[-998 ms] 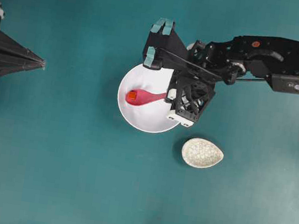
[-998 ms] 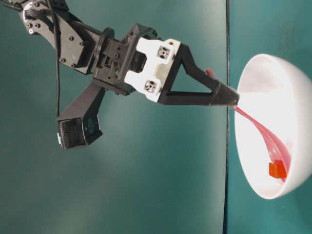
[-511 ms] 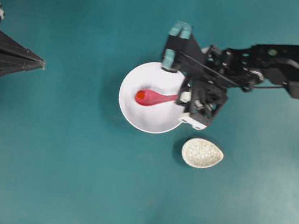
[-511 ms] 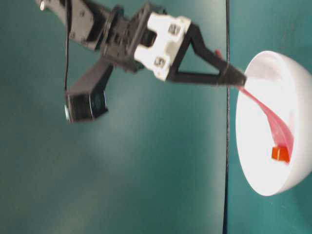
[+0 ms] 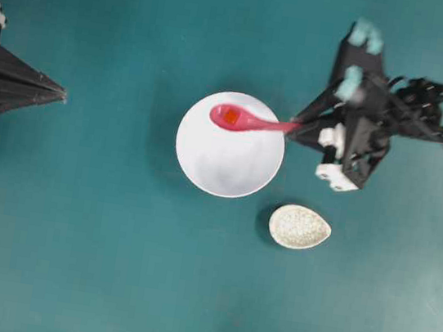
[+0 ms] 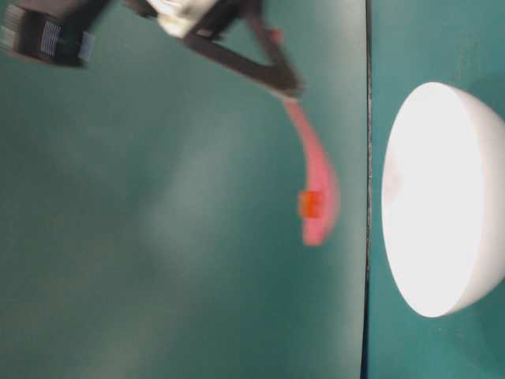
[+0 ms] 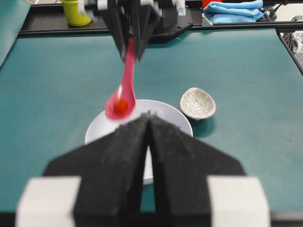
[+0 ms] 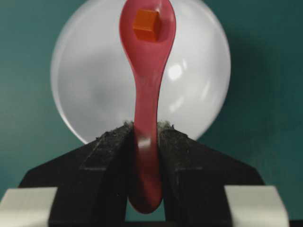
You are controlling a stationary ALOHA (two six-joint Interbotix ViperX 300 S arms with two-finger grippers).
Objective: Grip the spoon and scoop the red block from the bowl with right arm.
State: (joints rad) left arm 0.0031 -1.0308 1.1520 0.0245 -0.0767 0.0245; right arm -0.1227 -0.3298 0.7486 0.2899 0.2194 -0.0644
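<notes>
Right wrist view: no legible writing on spoon (image 8: 147,94); bowl (image 8: 199,71)

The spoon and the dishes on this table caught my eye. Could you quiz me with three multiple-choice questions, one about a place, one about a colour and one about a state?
1. Where is the red block?
A. on the bowl's floor
B. in the spoon's scoop
C. in the speckled dish

2. What colour is the bowl?
A. white
B. yellow
C. blue

3. How does the right gripper stand?
A. wide open, empty
B. shut on the spoon's handle
C. shut on the bowl's rim

Answers:
1 B: the cube sits in the spoon.
2 A: it is plain white.
3 B: its jaws pinch the handle from both sides.
</notes>
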